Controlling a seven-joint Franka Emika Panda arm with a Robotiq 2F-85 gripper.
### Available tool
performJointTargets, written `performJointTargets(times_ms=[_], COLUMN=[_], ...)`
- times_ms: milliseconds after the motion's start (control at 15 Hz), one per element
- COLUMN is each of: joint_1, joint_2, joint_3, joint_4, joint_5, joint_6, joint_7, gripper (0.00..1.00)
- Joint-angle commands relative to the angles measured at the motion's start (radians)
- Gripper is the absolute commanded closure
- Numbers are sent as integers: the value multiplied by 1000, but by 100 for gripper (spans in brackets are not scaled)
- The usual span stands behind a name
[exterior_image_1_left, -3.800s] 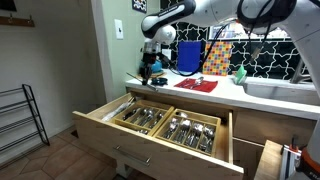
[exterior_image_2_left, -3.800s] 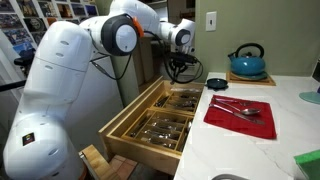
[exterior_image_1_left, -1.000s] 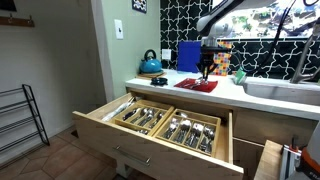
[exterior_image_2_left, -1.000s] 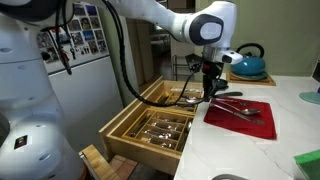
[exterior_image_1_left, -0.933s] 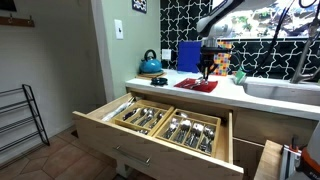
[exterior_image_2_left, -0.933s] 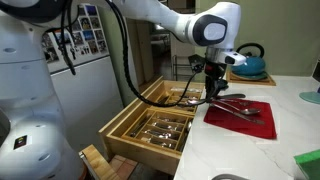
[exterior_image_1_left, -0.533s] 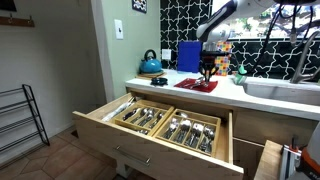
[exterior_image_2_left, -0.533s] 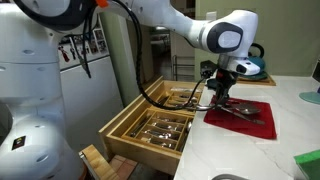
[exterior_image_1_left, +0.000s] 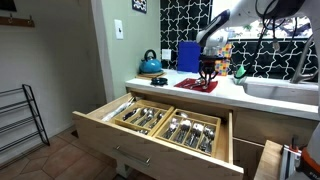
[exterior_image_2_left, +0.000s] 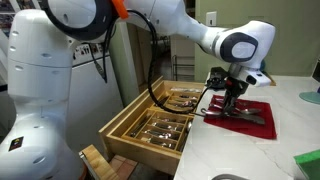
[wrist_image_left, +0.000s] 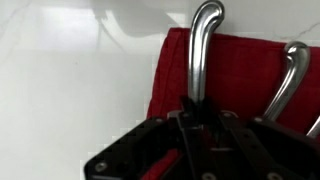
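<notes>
My gripper (exterior_image_1_left: 207, 75) is down on a red cloth (exterior_image_1_left: 190, 87) on the white counter, also shown in an exterior view (exterior_image_2_left: 228, 106). In the wrist view the fingers (wrist_image_left: 195, 116) sit tight around the lower end of a metal utensil handle (wrist_image_left: 203, 45) that lies on the red cloth (wrist_image_left: 240, 70) near its edge. A second metal utensil (wrist_image_left: 285, 80) lies beside it on the cloth. The cloth (exterior_image_2_left: 258, 121) and its utensils also show next to the gripper in an exterior view.
A wide wooden drawer (exterior_image_1_left: 100, 115) stands open below the counter, with trays full of cutlery (exterior_image_2_left: 160, 128). A blue kettle (exterior_image_1_left: 150, 65) stands at the counter's back. A sink (exterior_image_1_left: 280, 90) lies to one side. A green sponge (exterior_image_2_left: 308, 163) is near the counter's back.
The gripper has travelled from above the open drawer to the red cloth and has come down onto the utensils there, the fingers now around one handle.
</notes>
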Motion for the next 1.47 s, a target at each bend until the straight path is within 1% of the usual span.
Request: performJointTargets(times_ms=[0, 400, 933, 1000, 1067, 1133, 1333, 1400], joint_1=[-21, -33, -42, -41, -43, -42, -43, -42], joint_2=[64, 128, 184, 189, 192, 194, 181, 172], joint_3=[-6, -6, 12, 11, 12, 10, 9, 7], joint_4=[81, 146, 219, 227, 233, 237, 234, 228], joint_5=[35, 34, 38, 33, 36, 33, 32, 30], joint_6=[-63, -84, -120, -126, -141, -145, -164, -163], joint_7=[30, 88, 59, 63, 60, 62, 55, 54], gripper=[96, 96, 96, 93, 57, 57, 36, 27])
